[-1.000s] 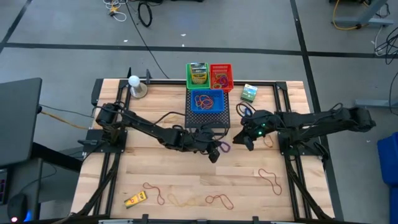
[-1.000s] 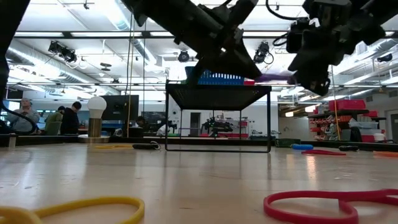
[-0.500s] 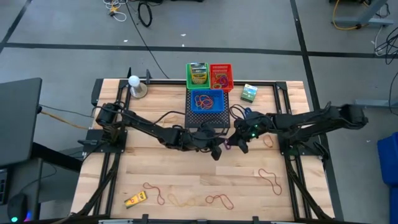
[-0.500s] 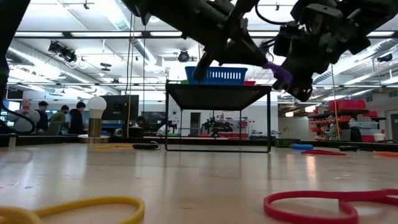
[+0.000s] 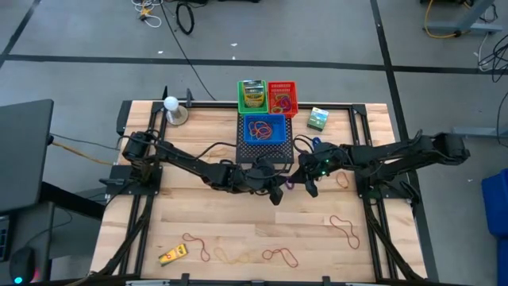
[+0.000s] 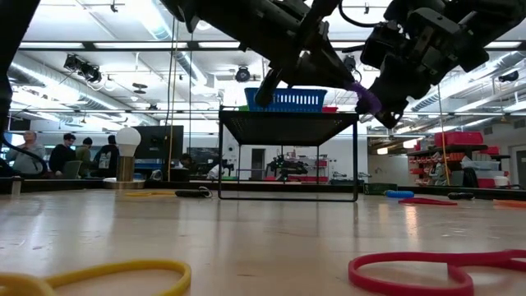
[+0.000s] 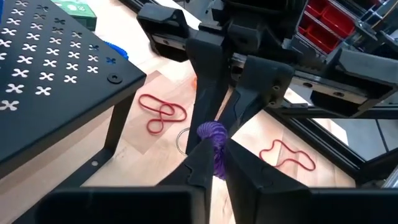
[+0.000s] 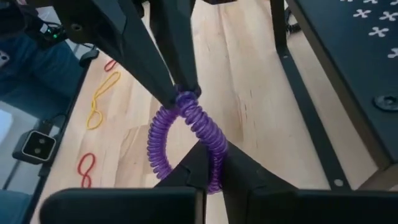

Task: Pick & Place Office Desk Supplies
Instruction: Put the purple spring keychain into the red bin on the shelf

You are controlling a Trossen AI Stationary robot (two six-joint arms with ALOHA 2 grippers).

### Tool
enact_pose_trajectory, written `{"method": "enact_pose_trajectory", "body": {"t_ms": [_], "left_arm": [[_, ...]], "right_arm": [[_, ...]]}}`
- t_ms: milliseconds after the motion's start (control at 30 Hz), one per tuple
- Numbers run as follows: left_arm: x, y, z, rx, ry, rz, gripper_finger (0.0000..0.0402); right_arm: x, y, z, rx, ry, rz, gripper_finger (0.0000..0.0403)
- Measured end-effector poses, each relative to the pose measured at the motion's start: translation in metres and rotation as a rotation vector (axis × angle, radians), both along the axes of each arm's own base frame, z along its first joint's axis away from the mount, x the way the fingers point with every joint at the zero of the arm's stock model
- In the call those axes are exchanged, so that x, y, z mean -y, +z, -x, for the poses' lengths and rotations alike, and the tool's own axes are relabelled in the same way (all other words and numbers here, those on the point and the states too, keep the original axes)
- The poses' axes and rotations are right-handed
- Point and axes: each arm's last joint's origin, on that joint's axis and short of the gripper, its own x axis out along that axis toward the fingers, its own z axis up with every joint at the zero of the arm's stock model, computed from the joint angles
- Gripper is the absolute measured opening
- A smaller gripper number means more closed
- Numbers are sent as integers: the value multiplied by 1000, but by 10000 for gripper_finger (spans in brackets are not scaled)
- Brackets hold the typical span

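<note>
Right wrist view: my right gripper (image 8: 210, 163) and left gripper (image 8: 180, 94) are both pinched on the purple coil ring (image 8: 186, 134), held in the air just in front of the black mesh stand (image 5: 264, 148).

In the high view the purple ring (image 5: 290, 182) is a speck between the two grippers, and the arms cover most of it. The left wrist view shows only some of its coils; the rest sits behind the dark fingers (image 7: 200, 163). In the right wrist view its lower end (image 8: 214, 177) disappears between that arm's fingers (image 8: 245, 168). The low view cuts both arms at the top edge. The print on the green box (image 5: 318, 118) near the table's far right corner is too small to read. The yellow item (image 5: 172, 255) by the near edge is too small to identify.
</note>
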Motion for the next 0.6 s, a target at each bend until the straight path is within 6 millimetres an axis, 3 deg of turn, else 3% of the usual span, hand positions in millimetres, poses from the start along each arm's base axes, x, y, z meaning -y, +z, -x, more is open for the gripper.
{"method": "enact_pose_trajectory", "body": {"t_ms": [200, 333, 467, 600], "left_arm": [[-5, 17, 12, -53, -31, 39, 89], [-11, 41, 31, -115, -57, -1, 101], [-22, 60, 53, -137, -114, -48, 85], [-36, 50, 82, -113, -174, -48, 40]], "right_arm": [[0, 1, 0, 8, 15, 23, 25], [0, 9, 5, 43, 4, 21, 23], [1, 25, 13, 102, -71, 28, 22], [5, 48, 19, 77, -201, 94, 21]]}}
